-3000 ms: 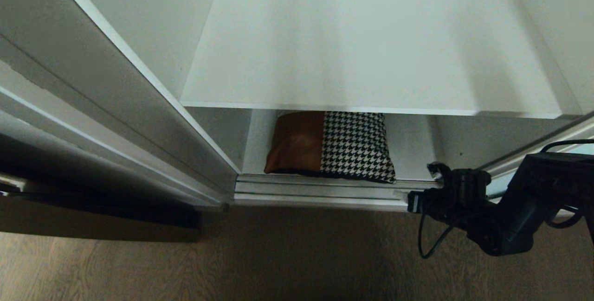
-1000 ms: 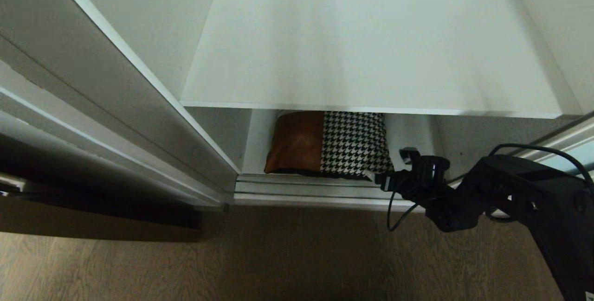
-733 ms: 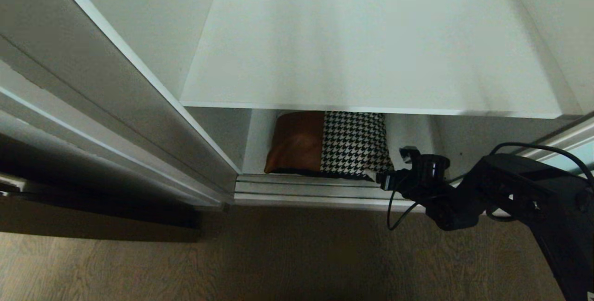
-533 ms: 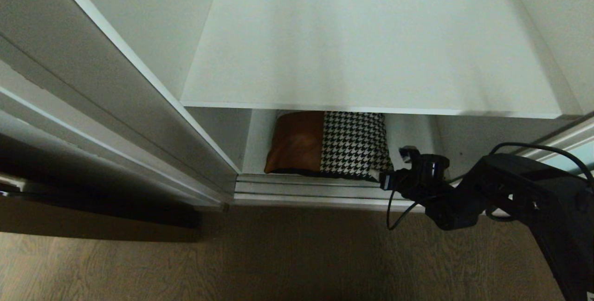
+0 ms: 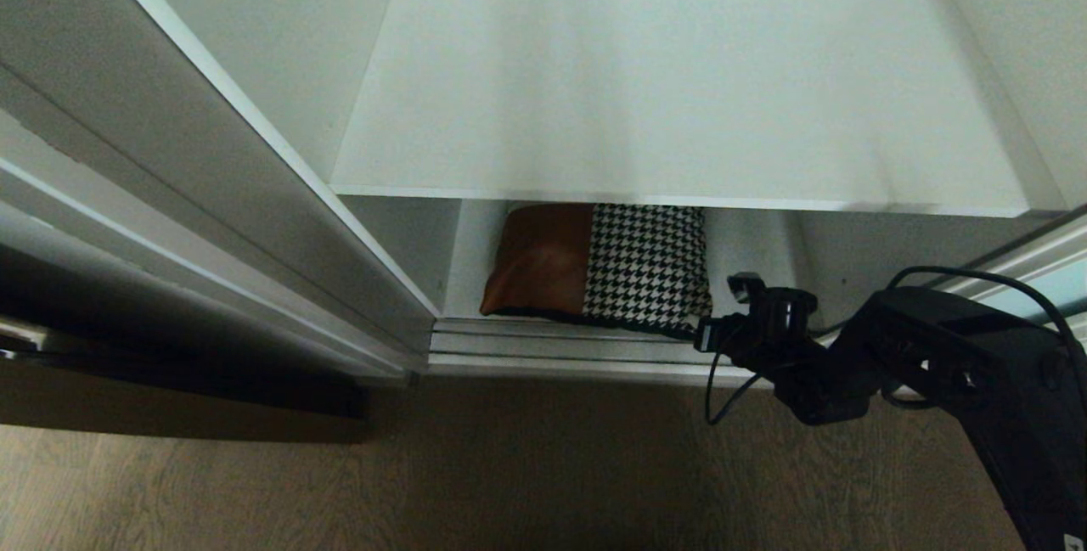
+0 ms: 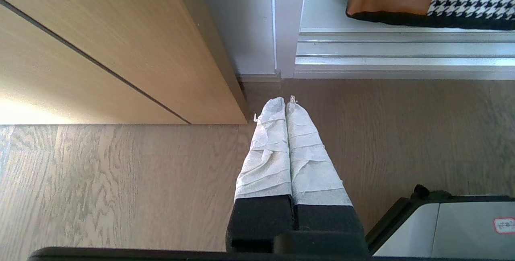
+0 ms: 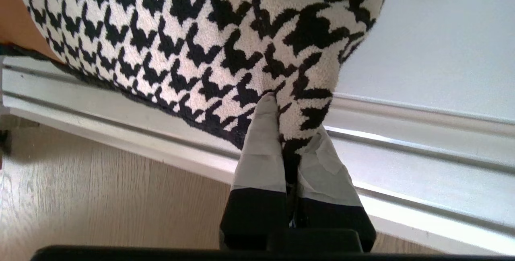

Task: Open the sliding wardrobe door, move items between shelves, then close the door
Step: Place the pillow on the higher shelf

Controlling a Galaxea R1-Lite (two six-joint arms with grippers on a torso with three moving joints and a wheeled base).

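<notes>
The item, a cushion [image 5: 594, 267] with a tan leather half and a houndstooth half, lies on the lower shelf [image 5: 751, 267] under the upper white shelf [image 5: 679, 75]. My right gripper [image 5: 701, 333] is at its near right corner. In the right wrist view the right gripper [image 7: 291, 132] is shut on the houndstooth corner of the cushion [image 7: 201, 31], pinching the fabric over the floor track [image 7: 402, 164]. My left gripper [image 6: 286, 101] hangs shut and empty above the wood floor. The sliding wardrobe door [image 5: 1057, 279] shows only as a pale glass strip at the far right.
A silver floor track [image 5: 577, 347] runs along the wardrobe's front edge. Grey upright panels [image 5: 212, 194] close the left side, and a light wood door [image 6: 100, 52] stands beside them. Wood floor [image 5: 509, 466] lies in front. The upper shelf overhangs the cushion's back.
The right arm came in from the right to the cushion's corner, and its fingers closed on the houndstooth fabric. The cushion's corner shifted slightly. The left arm has not moved.
</notes>
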